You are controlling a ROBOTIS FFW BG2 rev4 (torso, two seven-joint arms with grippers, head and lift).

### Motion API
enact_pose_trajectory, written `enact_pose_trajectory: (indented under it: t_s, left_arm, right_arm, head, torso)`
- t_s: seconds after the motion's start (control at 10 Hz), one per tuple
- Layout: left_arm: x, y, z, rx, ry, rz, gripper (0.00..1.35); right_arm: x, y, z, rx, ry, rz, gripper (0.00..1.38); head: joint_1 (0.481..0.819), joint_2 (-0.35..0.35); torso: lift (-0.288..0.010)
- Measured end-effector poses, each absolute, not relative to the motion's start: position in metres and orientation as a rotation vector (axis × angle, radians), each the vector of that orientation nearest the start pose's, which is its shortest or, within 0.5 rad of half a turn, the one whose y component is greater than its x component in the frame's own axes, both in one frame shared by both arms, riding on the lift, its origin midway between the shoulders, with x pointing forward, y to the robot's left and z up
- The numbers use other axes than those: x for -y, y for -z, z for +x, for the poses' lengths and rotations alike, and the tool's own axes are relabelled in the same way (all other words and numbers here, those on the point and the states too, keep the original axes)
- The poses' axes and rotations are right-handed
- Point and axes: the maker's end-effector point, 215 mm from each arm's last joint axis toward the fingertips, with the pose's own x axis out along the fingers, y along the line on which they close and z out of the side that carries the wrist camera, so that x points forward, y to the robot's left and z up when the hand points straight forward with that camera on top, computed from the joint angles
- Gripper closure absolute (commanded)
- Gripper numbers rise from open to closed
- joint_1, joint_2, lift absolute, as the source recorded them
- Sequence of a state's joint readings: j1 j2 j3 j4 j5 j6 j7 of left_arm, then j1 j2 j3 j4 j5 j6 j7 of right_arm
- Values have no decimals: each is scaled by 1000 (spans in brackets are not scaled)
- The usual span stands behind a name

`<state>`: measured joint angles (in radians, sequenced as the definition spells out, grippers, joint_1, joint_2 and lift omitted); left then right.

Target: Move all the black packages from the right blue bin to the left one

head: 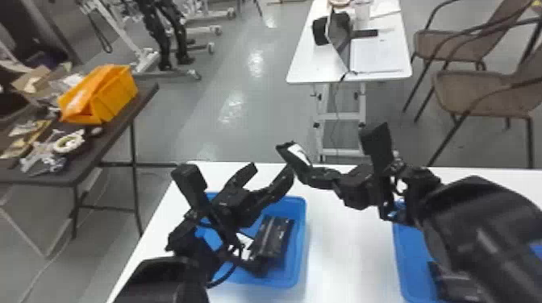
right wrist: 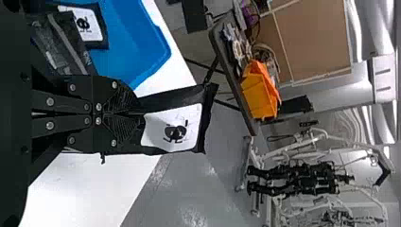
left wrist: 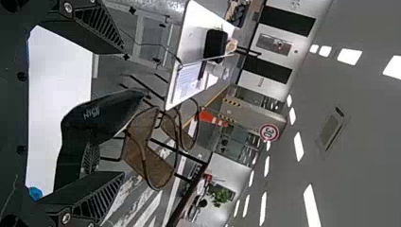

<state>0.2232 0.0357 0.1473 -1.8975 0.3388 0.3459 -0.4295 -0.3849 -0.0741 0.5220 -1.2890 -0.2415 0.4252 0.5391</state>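
My left gripper (head: 272, 169) is open above the far side of the left blue bin (head: 301, 241) in the head view. To its right, my right gripper (head: 308, 172) is shut on a black package (head: 284, 150) with a white label. Black packages (head: 276, 235) lie in the left bin. The right blue bin (head: 407, 258), partly hidden by my right arm, has a dark package (head: 459, 284) inside. In the left wrist view, the held package (left wrist: 106, 113) appears between the open fingers of my left gripper (left wrist: 125, 112). The right wrist view shows my right gripper (right wrist: 137, 113) clamping the package's end (right wrist: 189, 97).
Both bins rest on a white table (head: 342, 241). Beyond it stand another white table (head: 300, 66) and brown chairs (head: 476, 94). At the left, a dark table (head: 86, 161) carries an orange bin (head: 117, 94) and loose parts.
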Motion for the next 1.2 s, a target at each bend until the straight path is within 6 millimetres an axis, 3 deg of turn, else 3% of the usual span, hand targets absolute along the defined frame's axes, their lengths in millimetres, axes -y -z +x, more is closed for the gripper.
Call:
enact_pose_trajectory:
  t_s: [0.2,0.5,0.7,0.9,1.2]
  left_arm:
    - [-195,354,518,-156,360,-332,104]
    - [-188,352,527,-138,367,-333,104]
    - [-207,361,526,-141,307,-295,104]
    - [-241,371,523,-144,244,-252,104]
    - [-274,372,518,-134,162,-265,104]
  right_arm:
    - [-123,399,536,-405,-1088,-29,1288]
    - [-144,390,526,-387,-1148,-45,1288]
    - [-148,389,522,-388,-1160,-40,1288]
    - [-149,389,520,-386,-1173,-52,1288]
    - [-143,392,520,-379,-1170,-61,1288]
  head:
    - [695,320]
    - [695,332]
    - [695,350]
    - [695,350]
    - [695,350]
  torso:
    - [-43]
    - [-43]
    - [-43]
    - [-43]
    - [-43]
